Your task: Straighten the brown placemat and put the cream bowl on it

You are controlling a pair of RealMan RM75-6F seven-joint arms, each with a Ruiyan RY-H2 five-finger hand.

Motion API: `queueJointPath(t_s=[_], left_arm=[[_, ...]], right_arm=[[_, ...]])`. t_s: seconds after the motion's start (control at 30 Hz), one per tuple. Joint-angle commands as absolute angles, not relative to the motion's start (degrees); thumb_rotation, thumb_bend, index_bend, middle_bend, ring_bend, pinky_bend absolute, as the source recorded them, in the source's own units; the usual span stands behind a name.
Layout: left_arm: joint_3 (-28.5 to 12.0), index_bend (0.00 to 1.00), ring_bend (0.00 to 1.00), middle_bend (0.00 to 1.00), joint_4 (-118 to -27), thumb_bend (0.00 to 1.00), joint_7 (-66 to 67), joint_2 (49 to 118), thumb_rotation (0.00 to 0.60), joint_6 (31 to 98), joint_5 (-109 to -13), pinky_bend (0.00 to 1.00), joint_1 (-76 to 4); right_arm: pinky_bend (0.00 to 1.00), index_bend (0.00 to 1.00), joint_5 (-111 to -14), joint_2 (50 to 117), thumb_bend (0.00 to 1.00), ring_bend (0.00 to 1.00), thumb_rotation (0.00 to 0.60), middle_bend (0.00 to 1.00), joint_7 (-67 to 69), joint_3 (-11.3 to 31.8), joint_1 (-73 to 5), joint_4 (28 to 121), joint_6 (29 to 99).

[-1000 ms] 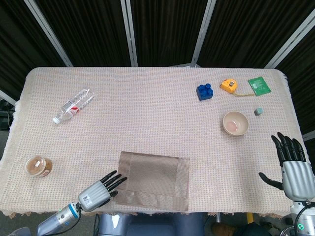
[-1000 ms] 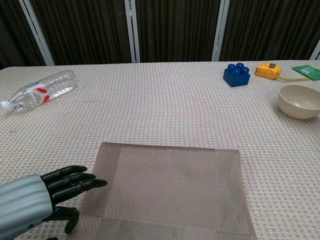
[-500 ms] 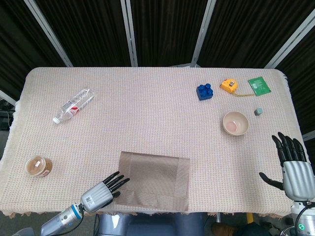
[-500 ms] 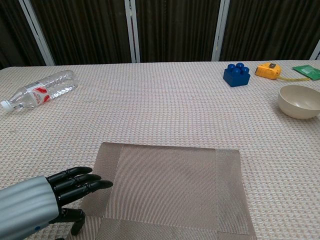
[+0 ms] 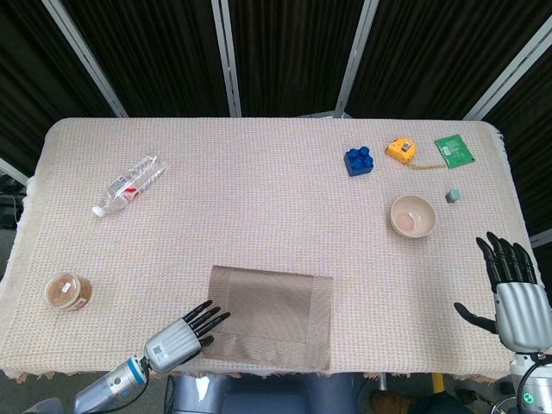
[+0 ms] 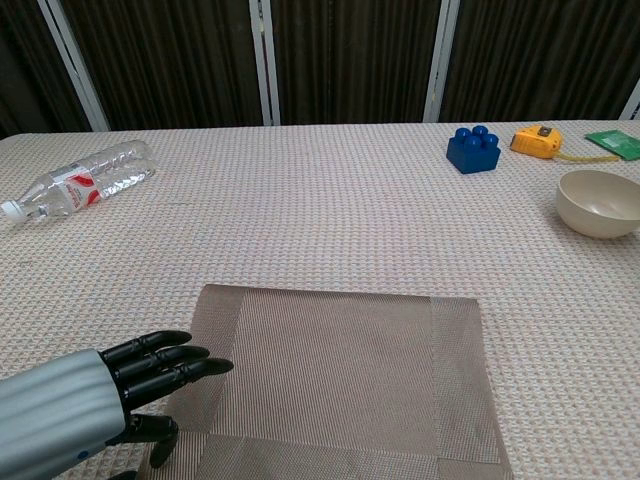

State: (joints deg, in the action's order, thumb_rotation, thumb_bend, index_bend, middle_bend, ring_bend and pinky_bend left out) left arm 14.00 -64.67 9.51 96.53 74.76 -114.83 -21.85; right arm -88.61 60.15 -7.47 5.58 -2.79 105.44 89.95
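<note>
The left hand (image 6: 120, 385), fingers extended and holding nothing, is reaching over the brown placemat's (image 5: 269, 316) near-left corner, likely to square it against the table's near edge. The right hand (image 5: 516, 293) is waiting, fingers spread and empty, near the right edge just short of the cream bowl (image 5: 413, 216).

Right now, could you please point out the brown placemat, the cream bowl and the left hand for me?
brown placemat (image 5: 272, 315), head view, middle of the weave.
cream bowl (image 6: 600, 203), chest view, outer wall.
left hand (image 6: 95, 400), chest view, back of the hand.

text: none legible | bottle (image 6: 82, 180) label (red, seemingly printed) unreadable
</note>
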Motion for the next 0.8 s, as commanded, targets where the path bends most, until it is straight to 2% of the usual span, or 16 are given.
queueJointPath(t_s=[0.03,0.4,0.67,0.8], left_arm=[[13.94,0.50,0.00,0.00,-64.89,0.41,9.68,96.56,0.600,74.75,-114.74,0.00,-22.01],[13.90,0.50,0.00,0.00,-65.99,0.42,10.45,96.71,0.600,73.97,-113.95,0.00,-22.64],[14.20,0.52,0.00,0.00,-65.74,0.50,10.76,97.30,0.600,73.40,-113.32,0.00,-22.67],[14.23,0.53,0.00,0.00,-65.74,0.50,10.76,97.45,0.600,73.35,-113.18,0.00,-22.73]], right_arm=[[0.00,0.00,-88.60,60.14,0.00,0.00,0.600,0.00,-7.45,5.55,-2.80,105.41,89.92],[0.00,0.00,-88.68,59.96,0.00,0.00,0.600,0.00,-7.10,5.48,-2.81,105.37,89.85],[0.00,0.00,-88.81,59.87,0.00,0.00,0.600,0.00,-6.93,5.40,-2.84,105.37,89.79],[0.00,0.00,-88.85,59.83,0.00,0.00,0.600,0.00,-6.84,5.37,-2.85,105.37,89.77]])
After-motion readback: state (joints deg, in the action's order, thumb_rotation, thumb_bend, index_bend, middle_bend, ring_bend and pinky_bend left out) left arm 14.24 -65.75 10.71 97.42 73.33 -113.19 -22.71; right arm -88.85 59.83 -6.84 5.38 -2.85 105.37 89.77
